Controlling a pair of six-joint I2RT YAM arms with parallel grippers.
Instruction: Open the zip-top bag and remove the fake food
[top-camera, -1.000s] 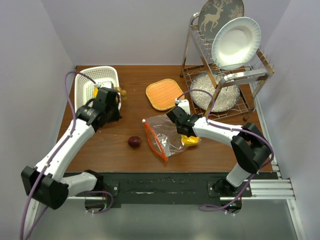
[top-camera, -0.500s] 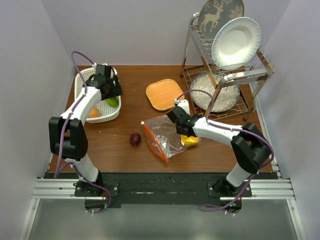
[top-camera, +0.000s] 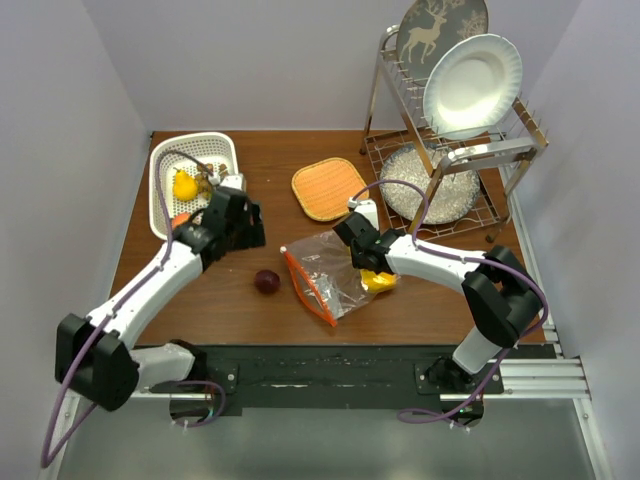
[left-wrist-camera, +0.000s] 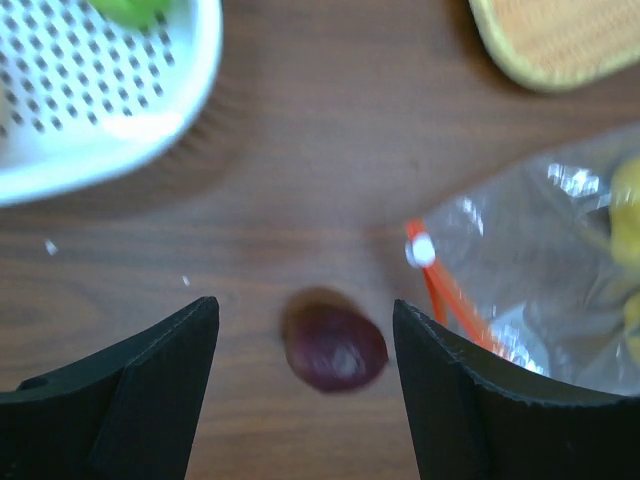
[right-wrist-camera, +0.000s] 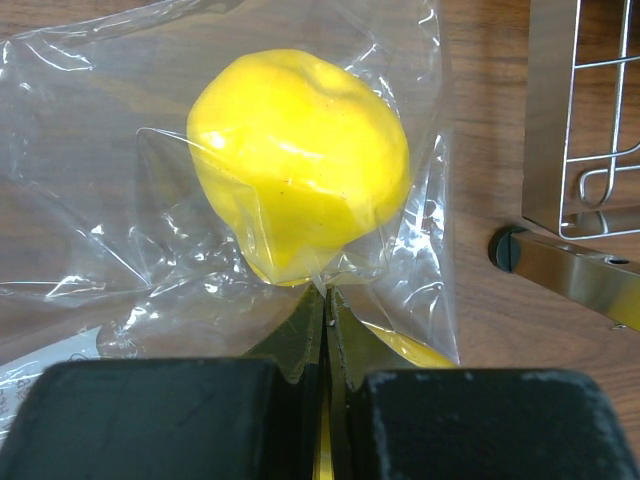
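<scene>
The zip-top bag (top-camera: 328, 272) lies crumpled on the table, its orange-red zipper strip (top-camera: 306, 290) facing left. My right gripper (top-camera: 364, 256) is shut on a fold of the bag's plastic (right-wrist-camera: 325, 296), right behind a yellow lemon (right-wrist-camera: 298, 160) inside the bag. A small purple piece (top-camera: 267, 282) lies loose on the wood left of the bag. My left gripper (top-camera: 248, 226) hovers up and left of it, open. In the left wrist view the purple piece (left-wrist-camera: 335, 347) sits between the two black fingers (left-wrist-camera: 150, 390), untouched, and the gripper (left-wrist-camera: 305, 372) holds nothing.
A white perforated basket (top-camera: 168, 165) at the back left holds a yellow pear (top-camera: 184, 185), a brown cluster (top-camera: 206, 180) and an orange fruit (top-camera: 180, 218). An orange woven mat (top-camera: 328, 188) lies mid-back. A metal dish rack (top-camera: 450, 150) with plates stands at the back right.
My left gripper swung over the basket, opened there, and has come back over the table toward the purple piece. The right gripper and the bag have stayed put.
</scene>
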